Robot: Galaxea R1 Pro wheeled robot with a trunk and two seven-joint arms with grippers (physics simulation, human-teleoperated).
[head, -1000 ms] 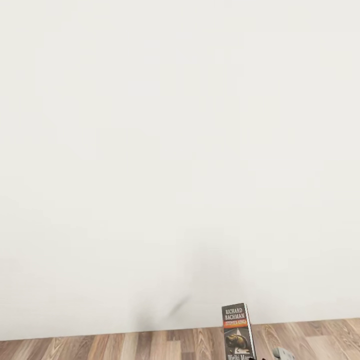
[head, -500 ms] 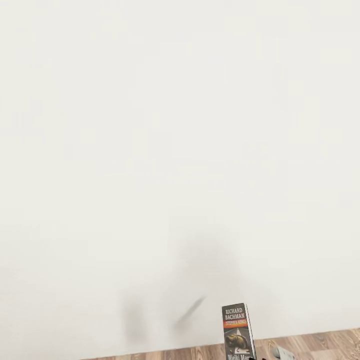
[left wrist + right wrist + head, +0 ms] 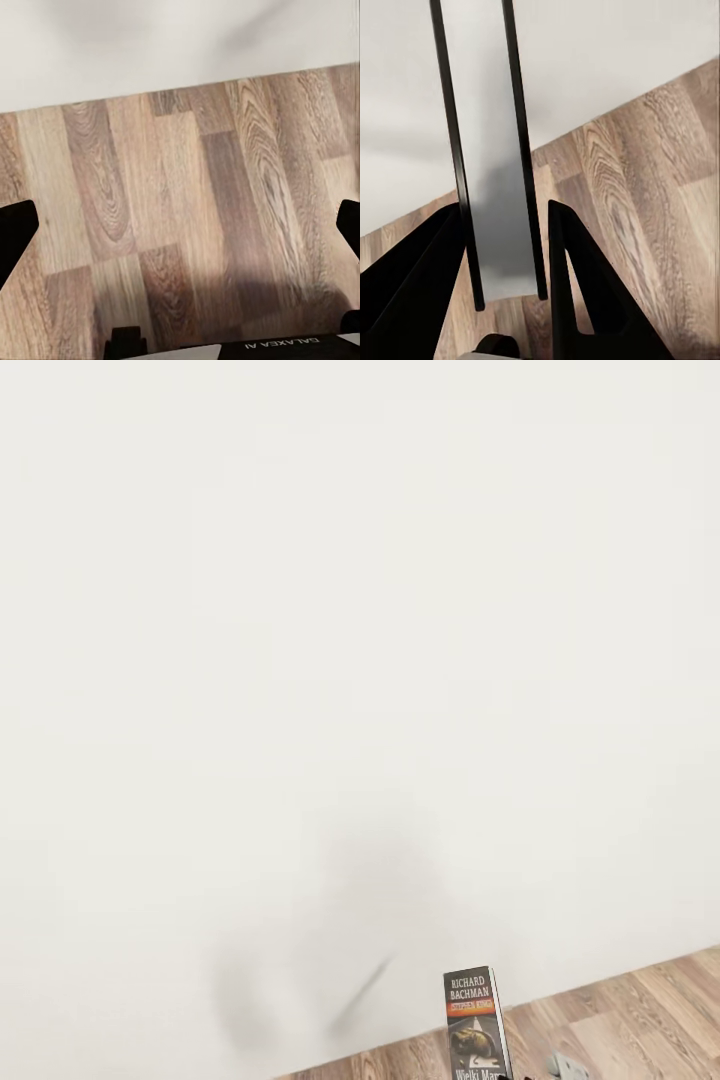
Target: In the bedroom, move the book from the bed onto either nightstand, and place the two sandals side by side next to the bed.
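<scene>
The book point(image 3: 474, 1022) stands upright at the bottom of the head view, its dark cover with the white "RICHARD BACHMAN" lettering facing me. In the right wrist view its thin grey edge point(image 3: 491, 150) runs between the two black fingers of my right gripper point(image 3: 504, 210), which is shut on it. A grey part of that arm point(image 3: 566, 1066) shows beside the book. My left gripper point(image 3: 180, 225) is open, its black fingertips point(image 3: 15, 229) spread wide above bare floor with nothing between them. The bed, the nightstand and the sandals are out of view.
A plain white wall point(image 3: 360, 660) stands close ahead. It meets the grey-brown wood-plank floor point(image 3: 640, 1020) along a slanting line at the lower right. The same wall and planks point(image 3: 187, 210) lie under the left wrist.
The whole head view has turned. The floor strip that ran across the bottom now shows at the lower right alone. The book keeps its place in my right gripper.
</scene>
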